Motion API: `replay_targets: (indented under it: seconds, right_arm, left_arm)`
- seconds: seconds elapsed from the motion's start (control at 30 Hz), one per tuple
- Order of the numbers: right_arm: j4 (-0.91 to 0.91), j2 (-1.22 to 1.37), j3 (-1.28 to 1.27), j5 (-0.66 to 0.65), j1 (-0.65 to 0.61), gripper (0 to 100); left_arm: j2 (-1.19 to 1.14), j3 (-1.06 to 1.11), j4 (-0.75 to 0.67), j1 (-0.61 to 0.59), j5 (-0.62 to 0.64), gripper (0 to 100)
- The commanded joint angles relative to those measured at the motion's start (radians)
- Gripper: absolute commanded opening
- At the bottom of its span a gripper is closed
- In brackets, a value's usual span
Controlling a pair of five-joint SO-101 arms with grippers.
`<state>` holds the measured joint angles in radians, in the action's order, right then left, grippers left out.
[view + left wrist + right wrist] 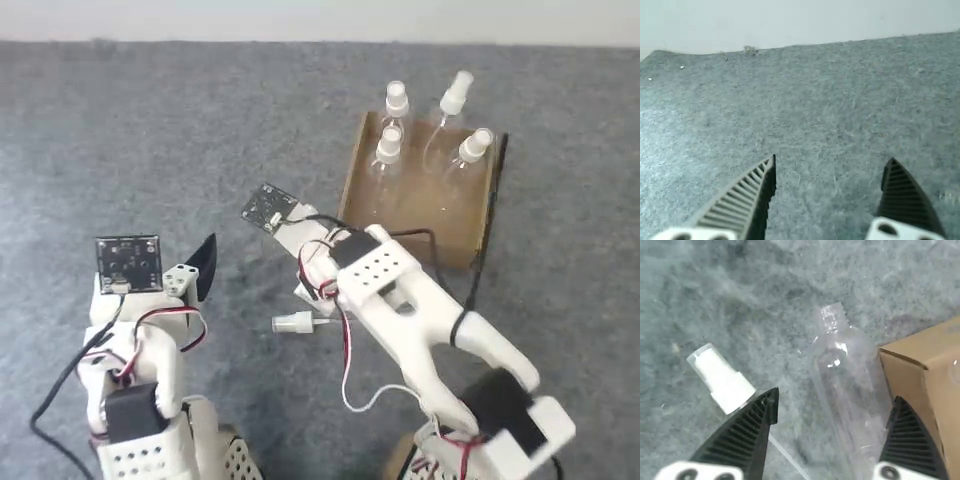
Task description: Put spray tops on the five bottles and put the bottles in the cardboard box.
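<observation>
An uncapped clear bottle (847,380) lies on the grey carpet between the fingers of my open right gripper (835,415), with its neck pointing away from the gripper. Off to one side of it lies a loose white spray top (722,377), just outside one fingertip. In the high view that spray top (293,322) rests beside my right arm (385,280), which hides the bottle. The cardboard box (352,175) holds several upright bottles (388,160) with spray tops on. My left gripper (831,164) hangs open over bare carpet at the near left (200,268).
A corner of the box (935,355) stands close beside the lying bottle. Grey carpet (150,130) stretches open across the far left. Wires (350,370) trail from the right arm over the carpet.
</observation>
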<state>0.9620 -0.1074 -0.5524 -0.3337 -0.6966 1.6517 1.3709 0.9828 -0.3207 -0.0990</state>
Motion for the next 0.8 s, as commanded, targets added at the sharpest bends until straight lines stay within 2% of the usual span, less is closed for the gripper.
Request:
replay_targets:
  seconds: [0.0, 0.33, 0.57, 0.77]
  right_arm:
    - [-0.024, 0.033, 0.094, -0.012, 0.021, 29.1]
    - [-0.054, 0.131, 0.095, -0.011, 0.021, 28.7]
    - [-0.09, 0.137, 0.094, -0.012, 0.021, 16.9]
    - [-0.088, 0.139, 0.091, -0.012, 0.022, 16.2]
  left_arm:
    - [0.002, -0.01, -0.002, -0.005, -0.002, 31]
    - [0.002, 0.001, -0.002, -0.005, -0.002, 31]
    - [0.003, 0.007, -0.002, -0.005, -0.002, 31]
    - [0.003, 0.007, 0.002, -0.005, -0.002, 31]
